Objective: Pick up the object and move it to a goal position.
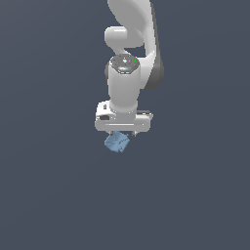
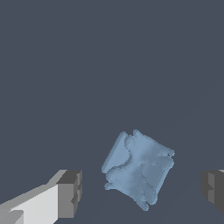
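Note:
The object [image 1: 116,142] is a small light-blue faceted lump lying on the dark grey surface, just below the white gripper [image 1: 122,133] in the exterior view. In the wrist view the object [image 2: 138,169] sits between the two dark fingertips [image 2: 70,194], apart from both, with a clear gap on each side. The gripper [image 2: 142,190] is open and holds nothing. In the exterior view the fingers are mostly hidden behind the hand.
The white arm [image 1: 128,73] rises from the hand towards the top of the exterior view. The plain dark grey surface [image 1: 49,185] extends all around. No other objects show.

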Tool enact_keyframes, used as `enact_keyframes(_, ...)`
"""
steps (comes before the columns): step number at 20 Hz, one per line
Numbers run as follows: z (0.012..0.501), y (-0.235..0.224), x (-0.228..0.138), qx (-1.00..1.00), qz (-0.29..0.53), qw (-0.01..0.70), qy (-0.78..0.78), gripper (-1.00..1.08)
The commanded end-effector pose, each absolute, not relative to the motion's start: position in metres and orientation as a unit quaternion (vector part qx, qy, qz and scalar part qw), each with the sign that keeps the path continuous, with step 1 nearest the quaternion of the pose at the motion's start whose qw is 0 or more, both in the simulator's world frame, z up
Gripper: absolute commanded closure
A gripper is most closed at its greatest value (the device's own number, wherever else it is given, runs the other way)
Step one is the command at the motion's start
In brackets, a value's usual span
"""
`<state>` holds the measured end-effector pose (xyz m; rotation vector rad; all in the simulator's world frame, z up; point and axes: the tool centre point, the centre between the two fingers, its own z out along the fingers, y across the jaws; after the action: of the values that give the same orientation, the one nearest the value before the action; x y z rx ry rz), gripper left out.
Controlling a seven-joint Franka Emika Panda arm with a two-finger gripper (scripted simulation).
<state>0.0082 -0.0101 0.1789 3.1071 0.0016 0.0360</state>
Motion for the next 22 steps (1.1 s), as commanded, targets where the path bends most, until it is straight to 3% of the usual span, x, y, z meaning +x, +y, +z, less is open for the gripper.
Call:
enact_keyframes(1, 0.1789, -0.0101, 0.0082, 1.0, 0.012, 0.017, 0.001, -0.92)
enact_keyframes(10, 0.1789, -0.0101, 0.0082, 1.0, 0.012, 0.017, 0.001, -0.92)
enact_keyframes(11, 0.1789, -0.0101, 0.0082, 1.0, 0.012, 0.017, 0.001, -0.6)
enact_keyframes(22, 0.1815, -0.0133, 0.0061, 1.0, 0.009, 0.015, 0.003, -0.6)
